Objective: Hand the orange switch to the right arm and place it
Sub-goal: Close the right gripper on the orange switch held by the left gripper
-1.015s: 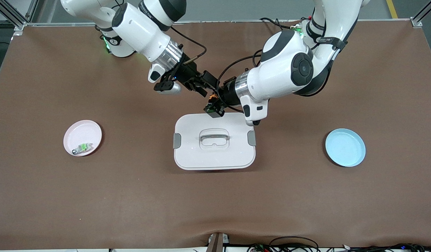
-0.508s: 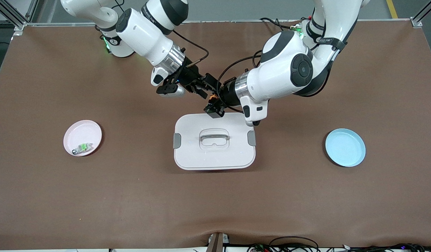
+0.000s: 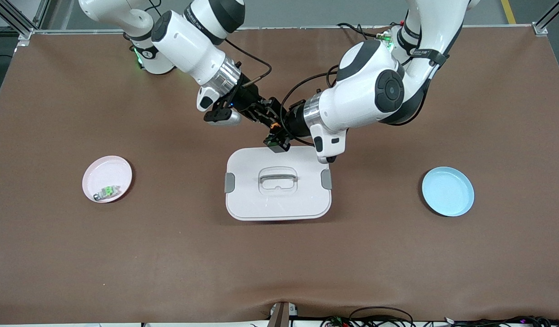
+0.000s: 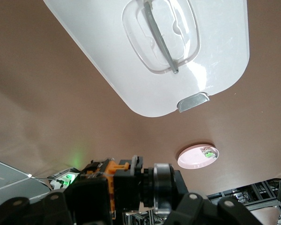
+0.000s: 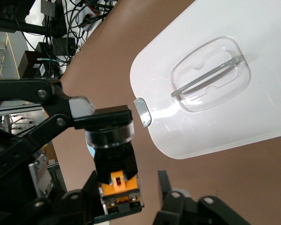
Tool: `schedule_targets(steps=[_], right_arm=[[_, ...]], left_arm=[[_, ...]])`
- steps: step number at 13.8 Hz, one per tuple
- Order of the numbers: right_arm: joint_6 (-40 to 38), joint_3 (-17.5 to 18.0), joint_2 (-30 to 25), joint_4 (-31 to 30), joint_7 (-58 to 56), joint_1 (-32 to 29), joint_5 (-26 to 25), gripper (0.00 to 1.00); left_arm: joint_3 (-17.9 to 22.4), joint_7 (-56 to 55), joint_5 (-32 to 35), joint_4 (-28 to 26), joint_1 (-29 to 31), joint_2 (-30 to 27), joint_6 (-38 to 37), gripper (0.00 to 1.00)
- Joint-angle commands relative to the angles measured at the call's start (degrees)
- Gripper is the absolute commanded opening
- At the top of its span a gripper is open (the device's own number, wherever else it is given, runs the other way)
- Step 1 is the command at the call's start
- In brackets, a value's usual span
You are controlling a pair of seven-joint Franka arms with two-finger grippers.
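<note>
Brown desk (image 3: 397, 254): right gripper (image 3: 264, 114) has closed in around the orange switch (image 3: 273, 126), though whether it grips yet is unclear; left gripper (image 3: 279, 131) still clamps it above the white lid (image 3: 279, 200); handover nearly done.

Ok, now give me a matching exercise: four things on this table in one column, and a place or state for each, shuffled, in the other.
1. orange switch
2. pink plate
3. blue plate
4. white box

A. lies toward the left arm's end of the table
B. holds a small grey part with a green top
C. held up in the jaws of the left gripper, with the right gripper at its orange end
D. stands mid-table, its lid closed, with a grey clip at each end

Pairs: 1-C, 2-B, 3-A, 4-D
</note>
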Motion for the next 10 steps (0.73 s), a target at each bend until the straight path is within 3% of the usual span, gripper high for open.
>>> schedule_targets(steps=[1,4,5,7,8,10], right_arm=[[-0.17,-0.27,0.04,-0.16,-0.86,1.37,1.31,0.35],[-0.61,-0.27,-0.04,-0.07,-0.77,1.37,1.4,0.05],[-0.7,-0.27,-0.04,-0.07,-0.86,1.37,1.31,0.0],[-0.7,-0.27,-0.04,0.02,-1.04,1.37,1.39,0.0],[-0.7,-0.27,-0.13,0.02,-1.12,1.29,1.4,0.0],[-0.87,-0.27,-0.22,0.02,-1.04,1.2,1.4,0.0]], left_arm=[[0.07,-0.62,-0.32,1.81,-0.35,0.7,0.37,0.0],[0.07,-0.71,-0.41,1.9,-0.35,0.7,0.37,0.23],[0.07,-0.71,-0.32,1.9,-0.35,0.61,0.37,0.25],[0.07,-0.62,-0.32,1.9,-0.27,0.52,0.37,0.33],[0.07,-0.45,-0.41,1.9,0.0,0.52,0.37,0.42],[0.07,-0.36,-0.41,1.98,0.44,0.35,0.37,1.0]])
